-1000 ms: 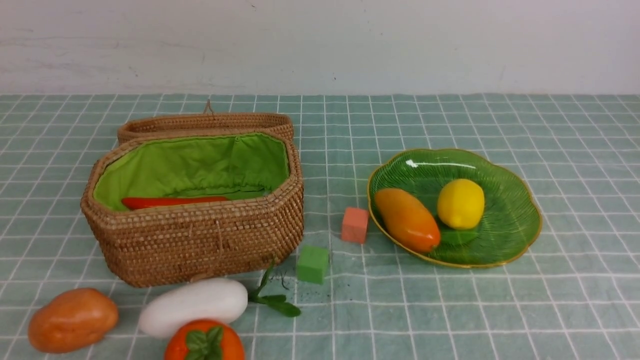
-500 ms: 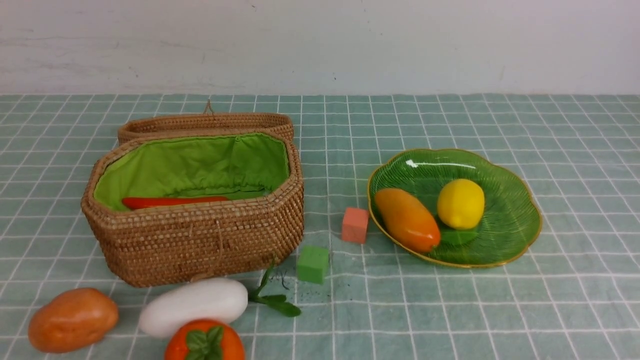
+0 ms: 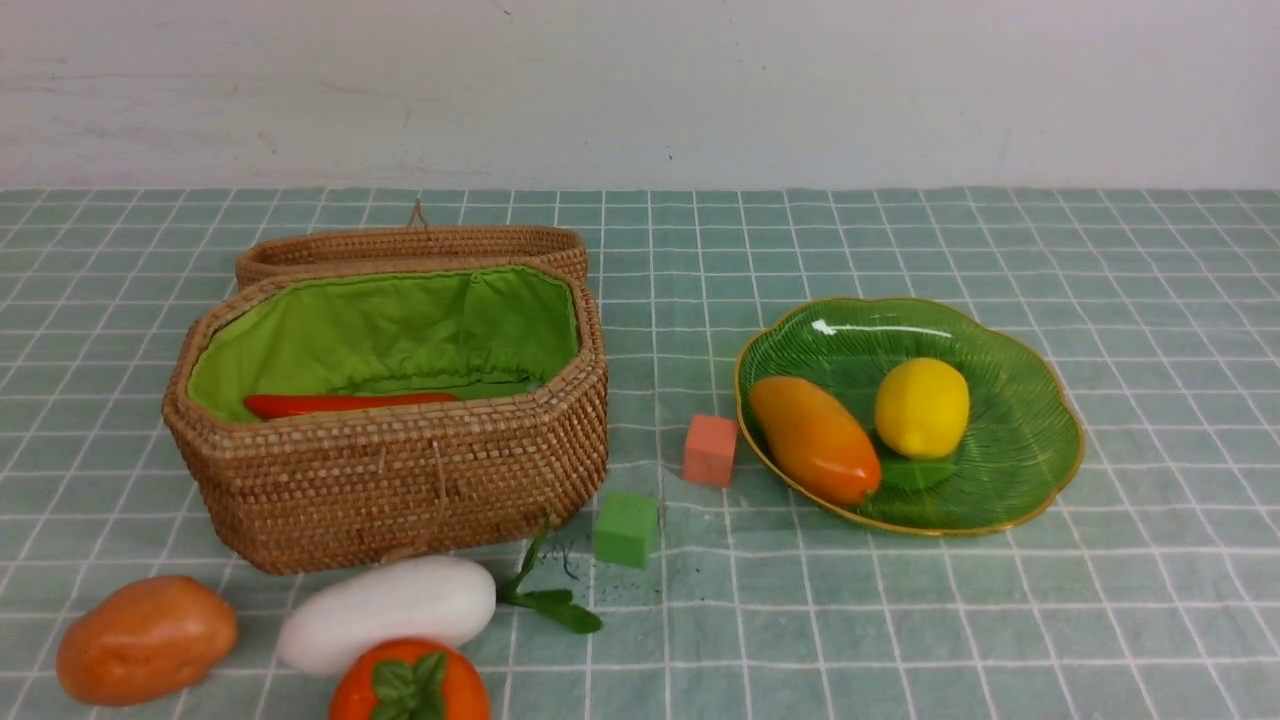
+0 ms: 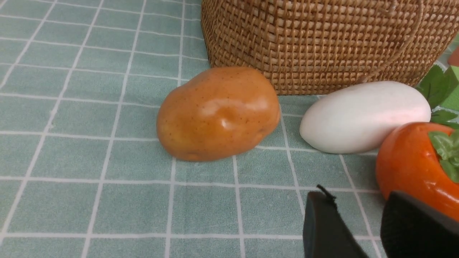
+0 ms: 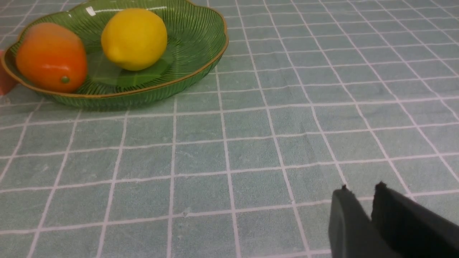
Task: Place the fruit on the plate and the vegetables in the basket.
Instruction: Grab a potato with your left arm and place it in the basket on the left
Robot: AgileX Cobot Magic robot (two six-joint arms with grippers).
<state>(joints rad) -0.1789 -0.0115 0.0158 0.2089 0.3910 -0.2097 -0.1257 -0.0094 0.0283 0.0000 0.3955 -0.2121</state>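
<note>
- Left gripper: jaws parted, empty; persimmon just beside it, potato farther off.
- Right gripper: barely parted, empty; plate well apart.

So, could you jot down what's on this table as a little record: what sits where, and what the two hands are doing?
On the plate: mango, lemon
In the basket: red pepper; lid open
On the cloth in front of the basket: potato, white radish, persimmon
Between basket and plate: orange cube, green cube
Left hand: open, empty, next to the persimmon
Right hand: empty, low over bare cloth well away from the plate
</note>
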